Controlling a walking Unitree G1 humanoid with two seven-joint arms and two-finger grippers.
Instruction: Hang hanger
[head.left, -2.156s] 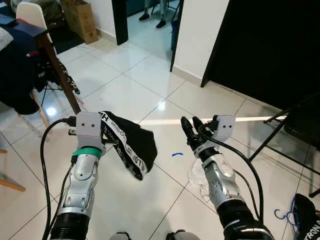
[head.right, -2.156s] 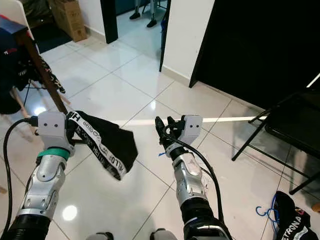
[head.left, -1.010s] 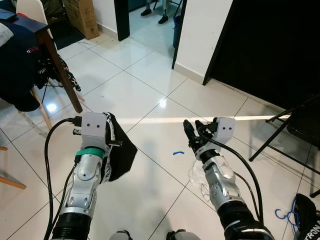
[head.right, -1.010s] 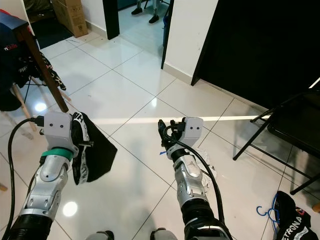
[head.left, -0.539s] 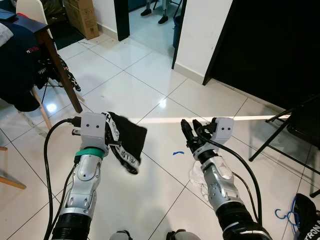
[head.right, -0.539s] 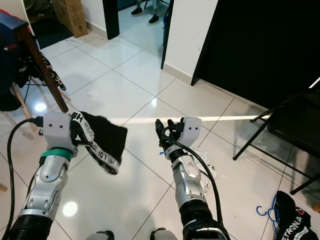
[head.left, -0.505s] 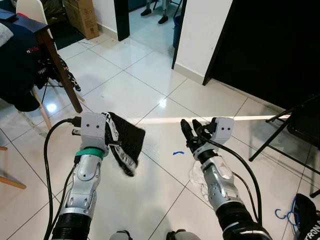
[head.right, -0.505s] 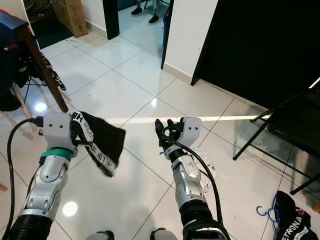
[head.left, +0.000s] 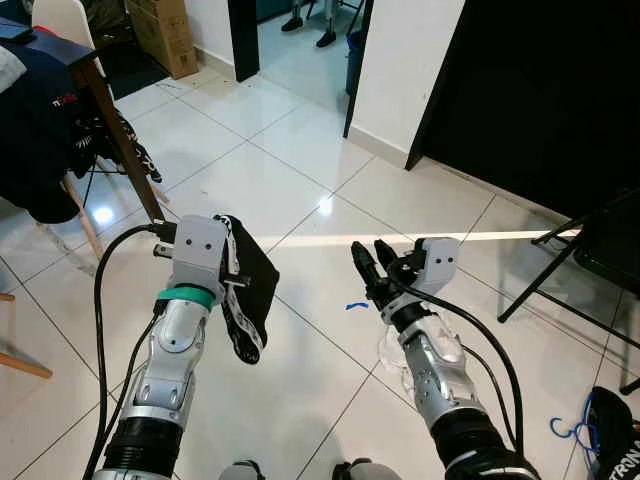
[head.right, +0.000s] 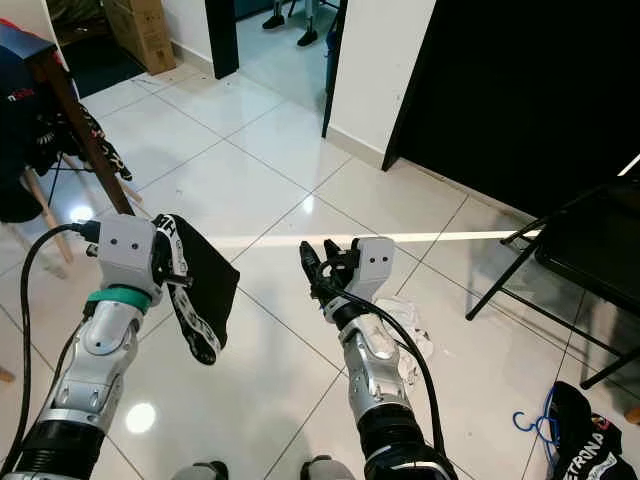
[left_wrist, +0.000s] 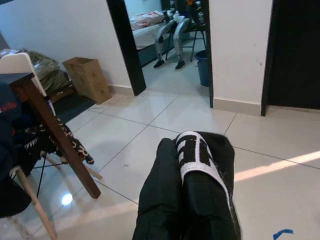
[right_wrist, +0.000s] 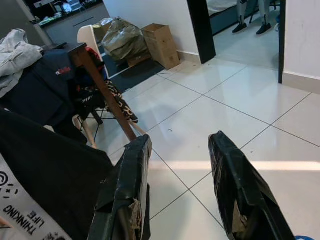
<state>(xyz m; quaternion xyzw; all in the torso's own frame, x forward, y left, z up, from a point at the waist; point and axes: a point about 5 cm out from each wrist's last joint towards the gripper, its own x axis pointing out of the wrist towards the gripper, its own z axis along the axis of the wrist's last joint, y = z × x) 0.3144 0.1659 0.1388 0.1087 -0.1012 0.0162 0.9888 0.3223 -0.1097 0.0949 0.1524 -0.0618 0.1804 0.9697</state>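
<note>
Hanging is not done. The left tool (head.left: 232, 275) is clenched on a black garment (head.left: 250, 285) with a white lettered band, held above the floor at 9 o'clock. The right tool (right_wrist: 182, 192) is released and empty. A blue hanger is discernible on the floor at the lower right; a dark rack (head.left: 590, 250) stands at 3 o'clock.

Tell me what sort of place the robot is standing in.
Probably a lived-in home: glossy white tiled floor, clothes piled over a dark wooden table, a brown cardboard box by the wall, and a black folding chair.
</note>
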